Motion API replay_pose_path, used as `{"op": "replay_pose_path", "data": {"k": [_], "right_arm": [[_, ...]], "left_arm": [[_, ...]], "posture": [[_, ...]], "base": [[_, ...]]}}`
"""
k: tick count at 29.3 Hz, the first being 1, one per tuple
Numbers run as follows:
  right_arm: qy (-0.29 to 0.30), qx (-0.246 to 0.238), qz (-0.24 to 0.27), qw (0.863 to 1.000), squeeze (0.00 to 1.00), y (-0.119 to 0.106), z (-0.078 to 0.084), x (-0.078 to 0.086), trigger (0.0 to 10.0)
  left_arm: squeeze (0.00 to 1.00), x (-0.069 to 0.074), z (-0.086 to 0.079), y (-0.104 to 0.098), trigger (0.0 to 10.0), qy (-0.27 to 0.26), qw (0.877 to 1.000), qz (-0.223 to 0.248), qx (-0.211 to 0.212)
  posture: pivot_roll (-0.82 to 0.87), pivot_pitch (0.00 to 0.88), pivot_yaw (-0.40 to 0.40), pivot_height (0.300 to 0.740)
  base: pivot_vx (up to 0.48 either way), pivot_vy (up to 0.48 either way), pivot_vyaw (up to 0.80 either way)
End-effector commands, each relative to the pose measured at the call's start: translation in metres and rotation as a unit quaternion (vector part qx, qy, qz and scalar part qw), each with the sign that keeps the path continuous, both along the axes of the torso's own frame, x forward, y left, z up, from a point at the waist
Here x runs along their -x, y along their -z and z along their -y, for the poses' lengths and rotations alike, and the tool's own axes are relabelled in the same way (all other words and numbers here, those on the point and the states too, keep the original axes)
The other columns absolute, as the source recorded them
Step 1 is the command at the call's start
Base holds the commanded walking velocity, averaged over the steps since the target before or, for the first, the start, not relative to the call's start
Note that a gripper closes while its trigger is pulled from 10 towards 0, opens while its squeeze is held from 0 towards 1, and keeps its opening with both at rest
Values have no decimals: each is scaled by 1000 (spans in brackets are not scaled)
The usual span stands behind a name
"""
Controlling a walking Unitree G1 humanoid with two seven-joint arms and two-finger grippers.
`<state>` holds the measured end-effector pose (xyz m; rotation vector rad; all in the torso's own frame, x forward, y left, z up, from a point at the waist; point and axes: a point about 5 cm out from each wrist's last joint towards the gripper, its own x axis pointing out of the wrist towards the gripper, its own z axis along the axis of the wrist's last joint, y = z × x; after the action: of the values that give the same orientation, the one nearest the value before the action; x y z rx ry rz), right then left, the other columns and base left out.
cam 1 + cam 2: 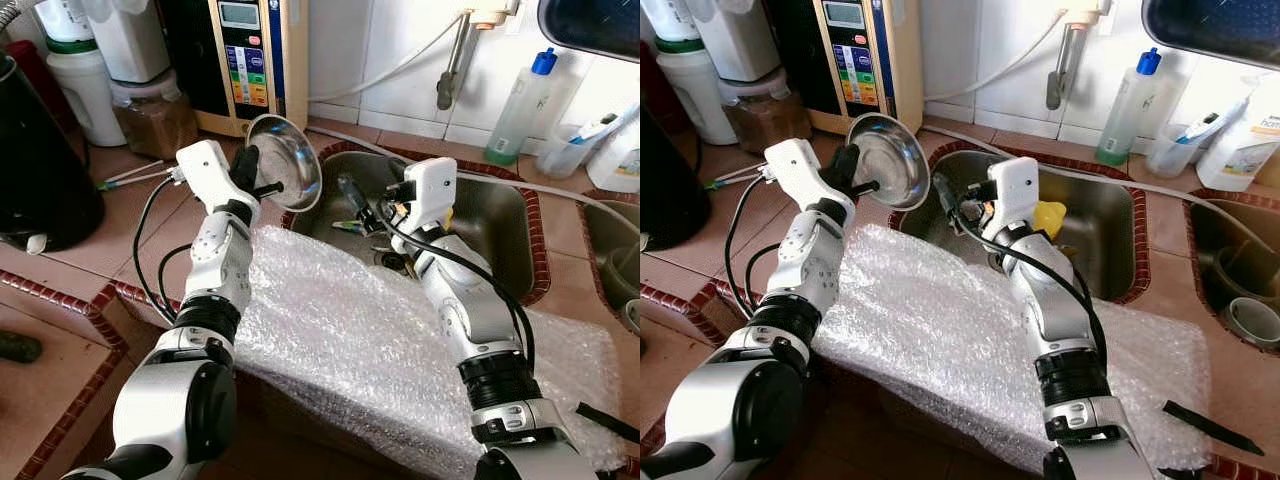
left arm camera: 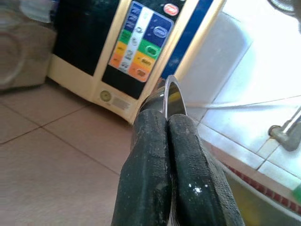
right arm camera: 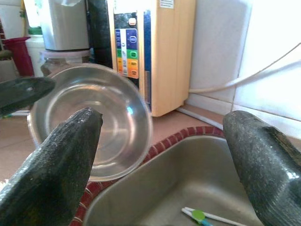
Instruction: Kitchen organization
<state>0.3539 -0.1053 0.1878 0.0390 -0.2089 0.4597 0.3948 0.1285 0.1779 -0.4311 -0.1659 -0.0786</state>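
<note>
A round steel bowl [image 1: 290, 160] hangs tilted on edge above the counter, just left of the steel sink [image 1: 500, 235]. My left gripper [image 1: 258, 180] is shut on the bowl's rim [image 2: 171, 92], its two black fingers [image 2: 150, 155] pressed together on the thin edge. My right gripper [image 1: 365, 195] hovers open over the sink's left part, pointing at the bowl's hollow side [image 3: 94, 122], a short way off it. Its fingers [image 3: 61, 160] stand wide apart with nothing between them.
A bubble wrap sheet [image 1: 340, 340] covers the counter's front edge under both arms. A beige microwave oven [image 1: 250, 60], jars and a black pot [image 1: 40, 160] stand at the back left. A tap [image 1: 455, 65] and blue-capped bottle [image 1: 520, 105] are behind the sink. Small utensils [image 3: 202, 216] lie inside it.
</note>
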Motion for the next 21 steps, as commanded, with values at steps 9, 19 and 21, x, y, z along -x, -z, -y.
{"op": "replay_pose_path", "data": {"k": [9, 19, 21], "right_arm": [[27, -105, -62, 992, 0, 9, 15, -16, 10000], [40, -180, -104, 977, 0, 10, 18, -35, 10000], [40, -182, -108, 977, 0, 10, 17, -37, 10000]], "left_arm": [[0, 2, 15, -32, 0, 87, 990, 91, 68], [0, 14, 36, -42, 0, 173, 972, 115, 110], [0, 17, 40, -42, 0, 189, 968, 116, 116]], "posture": [[19, 0, 17, 740], [32, 0, 7, 740], [32, 0, 6, 740]], "base": [[0, 0, 0], [0, 0, 0], [0, 0, 0]]}}
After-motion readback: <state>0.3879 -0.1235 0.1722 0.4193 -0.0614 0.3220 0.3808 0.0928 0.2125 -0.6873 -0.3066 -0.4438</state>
